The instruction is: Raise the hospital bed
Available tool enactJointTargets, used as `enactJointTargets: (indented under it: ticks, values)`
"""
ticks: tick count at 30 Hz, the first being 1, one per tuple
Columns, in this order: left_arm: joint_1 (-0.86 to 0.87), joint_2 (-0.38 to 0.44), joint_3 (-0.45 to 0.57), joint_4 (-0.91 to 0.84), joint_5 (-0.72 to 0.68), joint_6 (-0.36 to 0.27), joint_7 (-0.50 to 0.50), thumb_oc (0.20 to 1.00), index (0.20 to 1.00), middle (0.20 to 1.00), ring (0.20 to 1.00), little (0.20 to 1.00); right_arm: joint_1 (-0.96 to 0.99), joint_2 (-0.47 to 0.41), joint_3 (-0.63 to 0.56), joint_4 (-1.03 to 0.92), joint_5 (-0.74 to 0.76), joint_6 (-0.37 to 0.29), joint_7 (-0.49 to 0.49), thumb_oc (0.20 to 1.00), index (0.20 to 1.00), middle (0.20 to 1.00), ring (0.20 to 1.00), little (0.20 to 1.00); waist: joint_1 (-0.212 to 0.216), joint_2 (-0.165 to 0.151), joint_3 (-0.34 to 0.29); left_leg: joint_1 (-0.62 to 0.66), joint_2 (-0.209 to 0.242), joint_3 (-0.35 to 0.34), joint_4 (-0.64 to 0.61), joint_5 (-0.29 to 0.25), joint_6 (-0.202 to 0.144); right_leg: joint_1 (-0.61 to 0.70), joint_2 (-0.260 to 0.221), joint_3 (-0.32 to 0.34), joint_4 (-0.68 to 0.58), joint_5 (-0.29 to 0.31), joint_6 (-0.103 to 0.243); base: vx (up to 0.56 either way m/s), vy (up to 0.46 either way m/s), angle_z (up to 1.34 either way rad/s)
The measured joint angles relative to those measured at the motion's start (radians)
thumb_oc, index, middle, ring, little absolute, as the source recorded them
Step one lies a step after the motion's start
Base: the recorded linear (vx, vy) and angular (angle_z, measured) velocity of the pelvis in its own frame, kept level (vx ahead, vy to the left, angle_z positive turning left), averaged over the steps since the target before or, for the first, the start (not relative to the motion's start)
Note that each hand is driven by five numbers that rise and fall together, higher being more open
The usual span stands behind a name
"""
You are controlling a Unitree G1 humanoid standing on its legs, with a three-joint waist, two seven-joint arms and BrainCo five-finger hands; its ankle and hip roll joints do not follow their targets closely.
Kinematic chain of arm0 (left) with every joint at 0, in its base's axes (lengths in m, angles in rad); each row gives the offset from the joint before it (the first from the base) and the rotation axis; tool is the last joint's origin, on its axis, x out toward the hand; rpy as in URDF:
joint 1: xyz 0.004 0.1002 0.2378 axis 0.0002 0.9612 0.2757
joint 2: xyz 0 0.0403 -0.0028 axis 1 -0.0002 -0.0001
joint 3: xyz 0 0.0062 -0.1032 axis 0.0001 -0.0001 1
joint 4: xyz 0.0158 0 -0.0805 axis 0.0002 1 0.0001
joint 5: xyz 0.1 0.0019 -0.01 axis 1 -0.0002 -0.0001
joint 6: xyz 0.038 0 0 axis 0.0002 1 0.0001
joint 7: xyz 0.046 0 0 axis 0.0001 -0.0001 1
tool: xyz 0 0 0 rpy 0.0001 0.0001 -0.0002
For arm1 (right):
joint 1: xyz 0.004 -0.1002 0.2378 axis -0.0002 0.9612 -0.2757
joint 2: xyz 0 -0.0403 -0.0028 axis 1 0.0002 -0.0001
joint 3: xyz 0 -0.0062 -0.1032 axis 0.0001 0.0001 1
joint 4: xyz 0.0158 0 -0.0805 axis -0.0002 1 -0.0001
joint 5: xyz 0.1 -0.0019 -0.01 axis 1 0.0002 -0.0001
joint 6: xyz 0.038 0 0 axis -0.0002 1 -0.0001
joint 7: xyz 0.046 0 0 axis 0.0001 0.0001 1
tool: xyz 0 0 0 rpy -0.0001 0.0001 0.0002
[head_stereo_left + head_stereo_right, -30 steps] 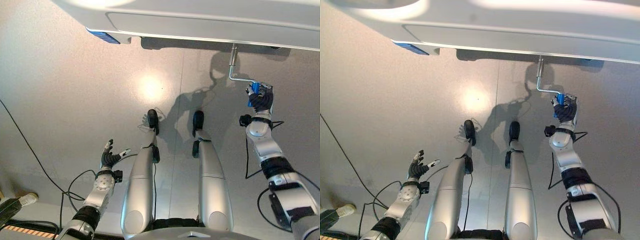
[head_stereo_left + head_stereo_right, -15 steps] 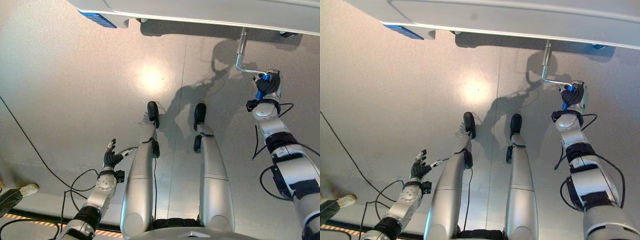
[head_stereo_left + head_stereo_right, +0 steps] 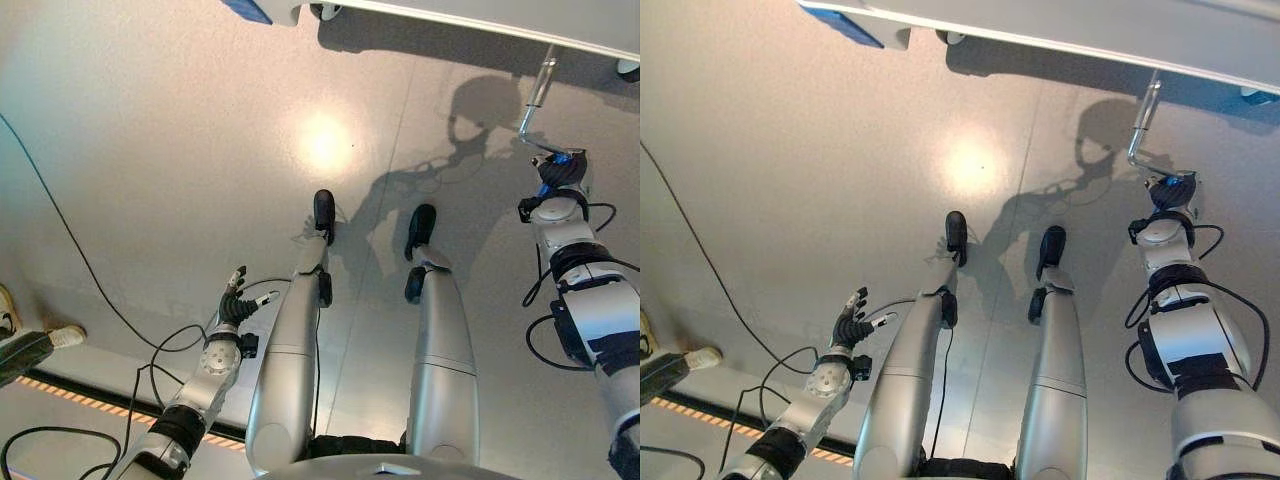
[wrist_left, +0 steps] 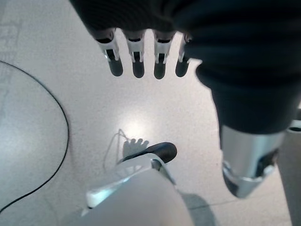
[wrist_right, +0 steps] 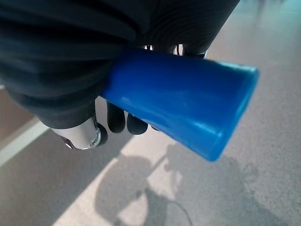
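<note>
so the right hand [image 3: 562, 172] is wrapped around the blue grip [image 5: 181, 101] of the crank [image 3: 537, 100], fingers curled tight around it in the right wrist view, thumb closing the other side. the crank is a bent silver rod: its long shaft runs up and away from the hand to the underside of the bed [image 3: 500, 15] at the far edge of the floor [image 3: 150, 150], then kinks sideways into the short arm that ends at the grip. so the pivot lies ahead of the hand and a little toward the robot's left, and the grip sits off that axis, pointing roughly back toward the robot.

my read is the turn has to sweep the grip in a circle around that shaft line, not push along it. right arm is stretched well forward, so i'd guess reach gets tight on the far part of the circle.

left hand [image 3: 236, 300] is way off, low by the robot's left side, fingers straight and loose, holding nothing. no use for the crank from there.

labels: nothing readable anywhere. there's a blue corner piece [image 3: 247, 10] on the bed's left end, no writing i can make out.
</note>
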Motion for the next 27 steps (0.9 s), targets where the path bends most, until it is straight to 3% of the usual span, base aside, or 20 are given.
enactJointTargets:
  ticks: [10, 18, 27]
  values:
    - [-0.021, -0.003, -0.001, 0.002, -0.021, 0.002, 0.0, 1.0, 1.0, 1.0, 1.0, 1.0, -0.057, 0.049, 0.004, 0.02, 0.019, 0.022, 0.01, 0.2, 0.2, 0.2, 0.2, 0.2, 0.004, 0.008, -0.003, -0.046, 0.004, -0.025, 0.048, -0.009, -0.013, -0.039, 0.001, -0.019, 0.055, -0.02, -0.018, 0.01, 0.018, 0.03]
    - [-0.028, -0.004, 0.0, 0.002, -0.03, 0.0, 0.003, 1.0, 1.0, 1.0, 1.0, 1.0, -0.089, 0.06, 0.057, 0.024, 0.017, 0.048, 0.019, 0.2, 0.2, 0.2, 0.2, 0.2, 0.023, 0.034, -0.007, -0.069, 0.01, -0.033, 0.069, -0.011, -0.022, -0.057, 0.001, -0.033, 0.072, -0.029, -0.03, 0.0, 0.0, 0.0]
    - [-0.032, -0.005, 0.003, 0.002, -0.033, -0.001, 0.013, 1.0, 1.0, 1.0, 1.0, 1.0, -0.175, 0.144, 0.129, 0.014, -0.002, 0.061, 0.044, 0.2, 0.2, 0.2, 0.2, 0.2, 0.029, 0.048, -0.007, -0.105, 0.013, -0.043, 0.084, -0.011, -0.032, -0.097, 0.002, -0.041, 0.104, -0.041, -0.043, 0.01, 0.008, 0.02]
